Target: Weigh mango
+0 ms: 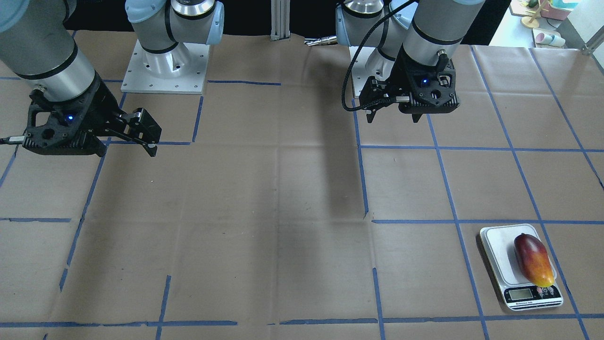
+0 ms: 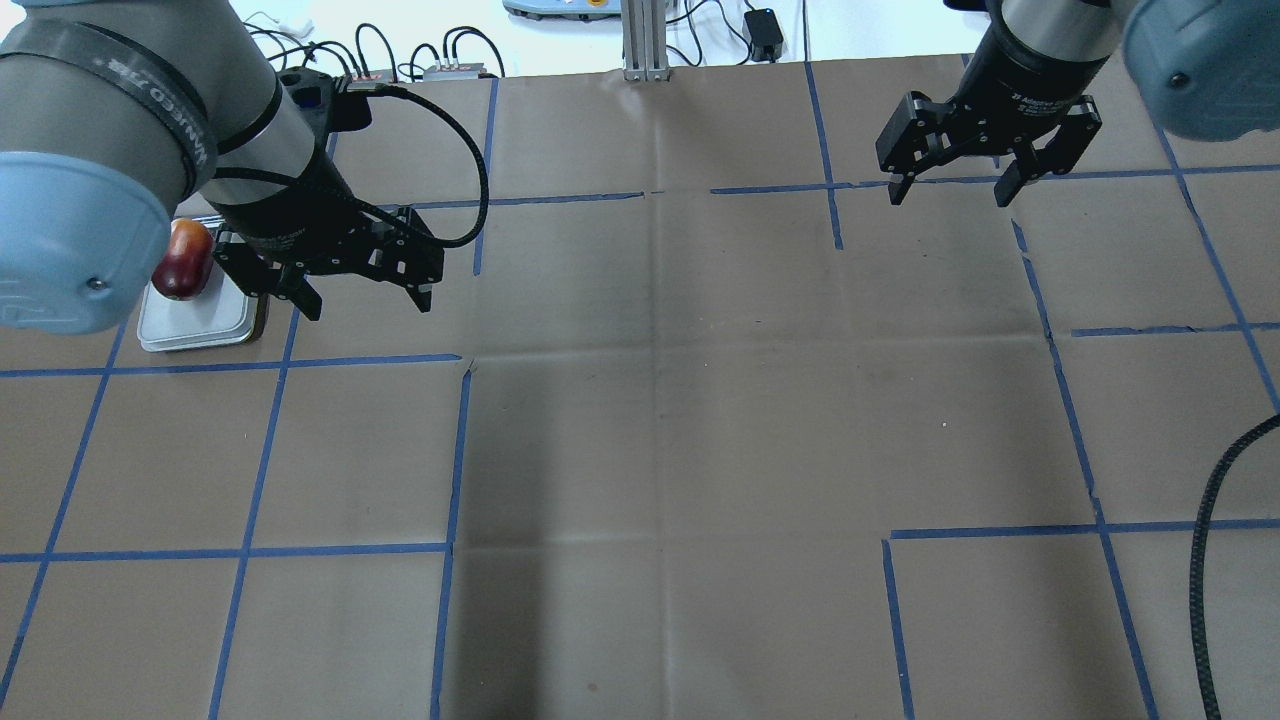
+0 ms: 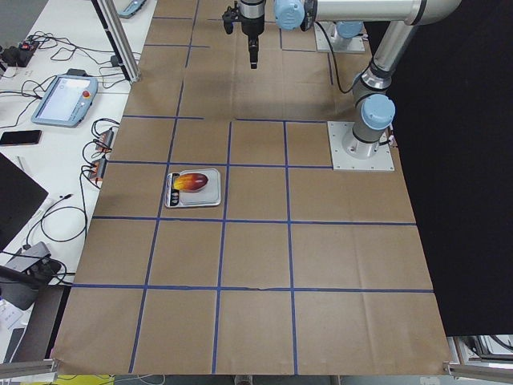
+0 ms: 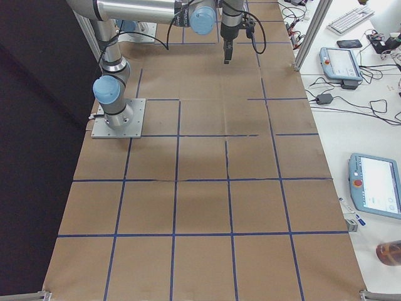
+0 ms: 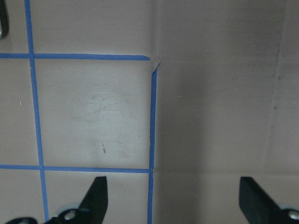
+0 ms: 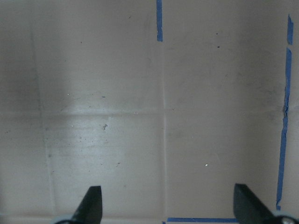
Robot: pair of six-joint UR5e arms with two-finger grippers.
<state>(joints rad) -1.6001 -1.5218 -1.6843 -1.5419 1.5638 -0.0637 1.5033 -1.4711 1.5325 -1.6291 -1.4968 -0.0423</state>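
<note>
Mango (image 1: pixel 533 259) lies lengthwise on the white scale (image 1: pixel 496 246), its yellow tip over the display end, near the operators' edge. Farther back, the left gripper (image 1: pixel 392 118) and right gripper (image 2: pixel 948 196) hover above the paper, fingers spread wide, holding nothing.

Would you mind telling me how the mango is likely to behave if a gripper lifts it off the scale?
The mango looks glossy and rounded, so it may slip in a grasp unless held across its narrow width. Lying lengthwise on the scale, it would probably roll sideways if nudged. It seems solid, likely fairly heavy for its size.
</note>
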